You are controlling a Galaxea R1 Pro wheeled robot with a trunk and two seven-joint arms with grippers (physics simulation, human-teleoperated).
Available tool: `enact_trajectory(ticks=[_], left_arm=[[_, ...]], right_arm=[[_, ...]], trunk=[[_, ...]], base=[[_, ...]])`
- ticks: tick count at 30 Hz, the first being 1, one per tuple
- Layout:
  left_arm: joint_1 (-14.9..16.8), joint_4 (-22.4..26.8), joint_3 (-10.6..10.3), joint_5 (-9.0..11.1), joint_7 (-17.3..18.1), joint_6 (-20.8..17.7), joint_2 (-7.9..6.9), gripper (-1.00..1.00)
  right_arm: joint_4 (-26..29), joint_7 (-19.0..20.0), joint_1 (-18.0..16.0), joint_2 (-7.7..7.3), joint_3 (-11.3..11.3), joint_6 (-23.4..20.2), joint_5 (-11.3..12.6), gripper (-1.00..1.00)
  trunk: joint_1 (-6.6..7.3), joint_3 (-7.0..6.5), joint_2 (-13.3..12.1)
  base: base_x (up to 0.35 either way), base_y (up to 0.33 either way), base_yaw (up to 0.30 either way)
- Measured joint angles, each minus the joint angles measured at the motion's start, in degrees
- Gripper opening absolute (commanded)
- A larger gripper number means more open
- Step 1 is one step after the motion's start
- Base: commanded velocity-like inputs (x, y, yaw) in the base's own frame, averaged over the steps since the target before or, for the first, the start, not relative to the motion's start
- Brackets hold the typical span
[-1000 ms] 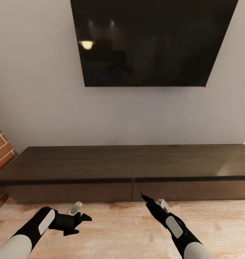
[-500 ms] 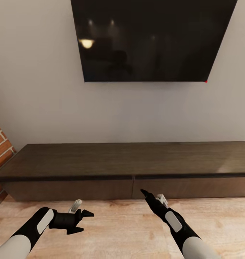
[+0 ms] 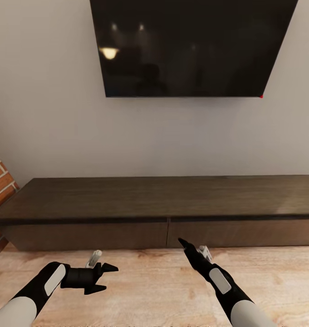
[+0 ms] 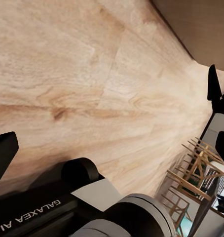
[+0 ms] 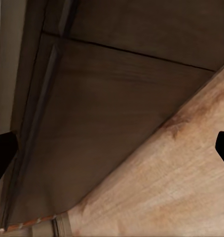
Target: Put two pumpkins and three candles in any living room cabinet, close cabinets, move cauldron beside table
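The cabinet (image 3: 127, 200) is a long, low, dark brown unit against the wall, and both of its flat drawer fronts (image 3: 86, 235) sit flush and closed. My left gripper (image 3: 104, 278) hovers open over the wood floor in front of the left drawer, fingers pointing right, holding nothing. My right gripper (image 3: 183, 244) points at the seam between the two drawers, a short way from the front. In the right wrist view its fingertips (image 5: 2, 153) stand far apart with the cabinet front (image 5: 107, 123) between them. Pumpkins, candles and cauldron are out of view.
A large black TV (image 3: 186, 45) hangs on the grey wall above the cabinet. A brick wall (image 3: 0, 177) closes off the left end. Pale wood floor (image 3: 149, 281) lies under both arms. Wooden chairs (image 4: 198, 168) show far off in the left wrist view.
The whole picture has shifted: TV and cabinet sit higher in the frame, so the camera moved. Both arms hold nearly the same pose, and both grippers stay open.
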State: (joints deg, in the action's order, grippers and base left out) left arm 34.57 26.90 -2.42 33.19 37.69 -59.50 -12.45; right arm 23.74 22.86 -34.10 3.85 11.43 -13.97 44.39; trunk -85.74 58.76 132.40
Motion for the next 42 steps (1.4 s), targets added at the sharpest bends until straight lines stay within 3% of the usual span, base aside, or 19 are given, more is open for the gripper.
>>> enact_trajectory(ticks=[19, 27, 32, 42], left_arm=[[-0.03, 0.00, 0.03, -0.01, 0.09, -0.07, 0.18, 1.00], [-0.19, 0.00, -0.04, -0.03, 0.67, 0.03, 0.17, 1.00], [-0.28, 0.00, -0.08, 0.01, 2.58, 0.08, 0.05, 1.00], [-0.29, 0.00, -0.06, 0.02, 2.89, 0.19, 0.00, 1.00]], right_arm=[[0.07, 0.17, 0.00, 0.10, 0.29, -0.05, 0.12, 1.00], [0.23, 2.70, 0.00, 0.15, 0.16, 1.27, 0.09, 1.00], [0.11, 2.95, 0.06, 0.19, 0.09, 4.55, 0.08, 1.00], [0.07, 2.98, 0.09, 0.23, -0.24, 5.22, 0.08, 1.00]], trunk=[[-3.51, 2.87, 6.42], [-3.52, 2.88, 6.43], [-3.52, 2.88, 6.43], [-3.52, 2.88, 6.43]], base=[[0.000, 0.000, 0.000], [0.009, 0.004, 0.000], [0.109, 0.140, 0.000], [0.026, 0.053, 0.014]])
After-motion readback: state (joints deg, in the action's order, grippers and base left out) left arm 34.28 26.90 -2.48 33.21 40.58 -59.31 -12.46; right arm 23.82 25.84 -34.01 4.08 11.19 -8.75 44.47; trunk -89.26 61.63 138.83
